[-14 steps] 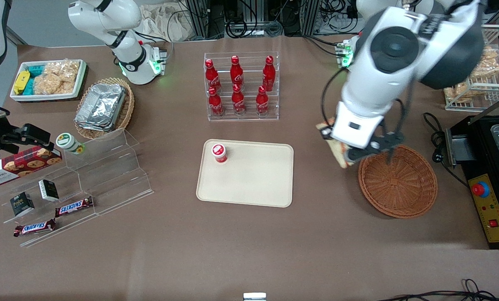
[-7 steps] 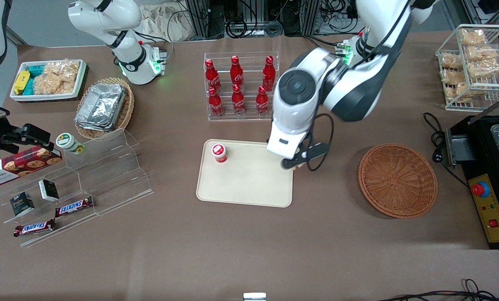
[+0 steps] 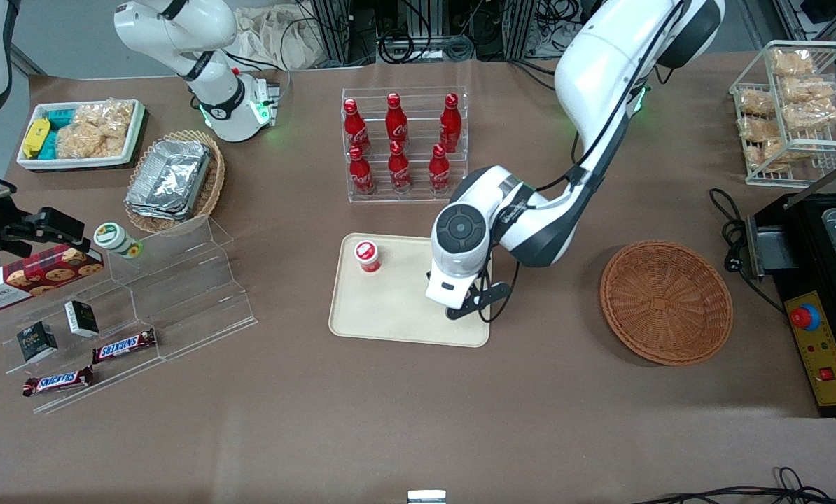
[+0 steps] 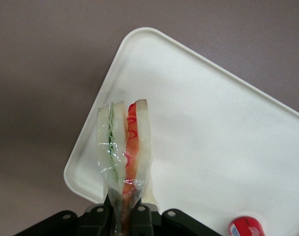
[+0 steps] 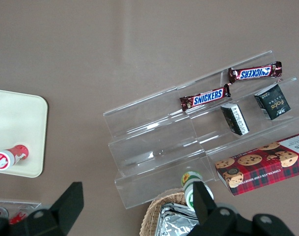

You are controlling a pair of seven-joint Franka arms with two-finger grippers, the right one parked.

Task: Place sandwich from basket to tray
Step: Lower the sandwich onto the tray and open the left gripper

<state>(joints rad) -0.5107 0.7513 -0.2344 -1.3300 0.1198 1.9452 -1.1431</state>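
The claw [image 4: 123, 216] is positioned above the tray [image 3: 397, 318], over the part of the tray nearest the basket [image 3: 666, 302]. In the front view the claw [image 3: 468, 308] is hidden below the wrist housing. In the left wrist view its fingers [image 4: 139, 216] are clamped on the sandwich [image 4: 123, 157], gripping the wedge at its narrow end. The sandwich is wrapped in clear film. Its cut edge faces the wrist camera and shows white bread layers with a green filling strip and a red-orange filling strip. The wedge hangs over the tray near its edge; whether it touches the tray surface cannot be determined.

The basket sits on the table [image 3: 418, 406], toward the working arm's end, well apart from the tray, and holds nothing. A small red bottle with a white cap [image 3: 367, 256] stands on the tray, at the corner toward the parked arm's end.
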